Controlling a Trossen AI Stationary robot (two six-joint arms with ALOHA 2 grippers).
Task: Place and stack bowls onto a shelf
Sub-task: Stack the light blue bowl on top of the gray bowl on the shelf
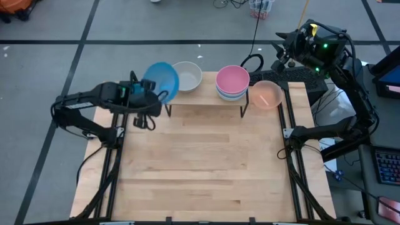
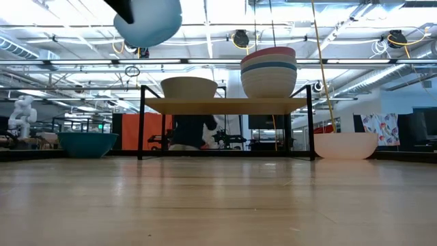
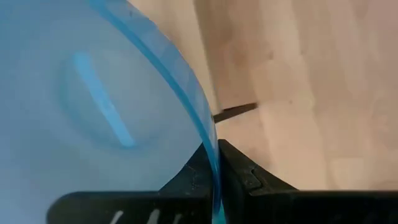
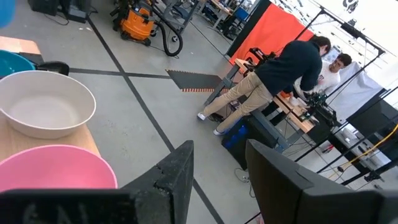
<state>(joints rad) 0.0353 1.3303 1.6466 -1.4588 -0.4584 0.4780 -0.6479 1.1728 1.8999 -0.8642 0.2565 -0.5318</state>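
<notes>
— Blue plastic, that's what the left gripper (image 1: pixel 152 94) has: a round light blue bowl (image 1: pixel 162 80), pinched at the rim. From the left wrist view one dark finger (image 3: pixel 249 177) sits outside the wall and the other inside, clamped tight on the thin edge.

— Where is it holding it?

— Up in the air, tilted, over the left end of the small shelf with the light wooden plank top and thin black legs (image 2: pixel 225 105). From table height the bowl hangs well above the plank, touching nothing below.

— And what's on the shelf?

— A round white bowl (image 1: pixel 187 76) on the left side, just beside the raised blue one. On the right side, a stack with a pink bowl (image 1: pixel 232 79) on top and bluish and pale ones nested under it.

— Anything off the shelf?

— A peach bowl (image 1: pixel 266 94) on the wooden tabletop (image 1: pixel 200 162) just past the shelf's right end, and a dark teal bowl (image 2: pixel 87 143) on the table past the left end.

— The other arm?

— The right gripper (image 1: pixel 284 53) waits beyond the table's far right corner, fingers (image 4: pixel 177 171) spread apart, holding nothing. Behind it, people stand at a workbench.
</notes>
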